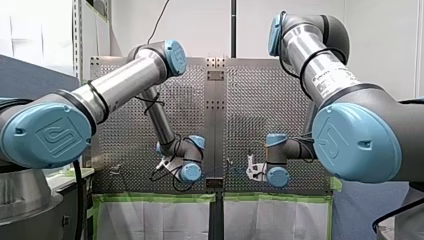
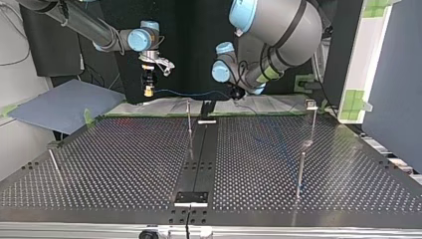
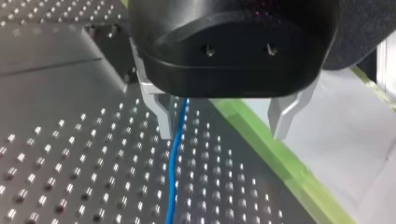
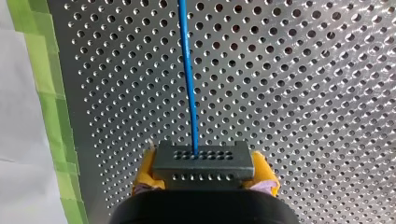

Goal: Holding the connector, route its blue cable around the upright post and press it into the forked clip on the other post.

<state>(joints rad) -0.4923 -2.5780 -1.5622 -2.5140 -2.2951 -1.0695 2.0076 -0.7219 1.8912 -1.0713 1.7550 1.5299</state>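
1. Tabletop (image 2: pixel 124 164): perforated. Both arms work at its far edge in the top view.
2. My left end effector (image 3: pixel 220 130): fingers apart, with the cable passing between them.
3. My right end effector (image 4: pixel 203 171): yellow pads clamped on the connector (image 4: pixel 203 161).
4. Upright post (image 2: pixel 189 122): nearby. My plan is to swing the connector wide around it.
5. Blue cable (image 4: pixel 188 79): strung between both end effectors. It needs light tension and no slack.
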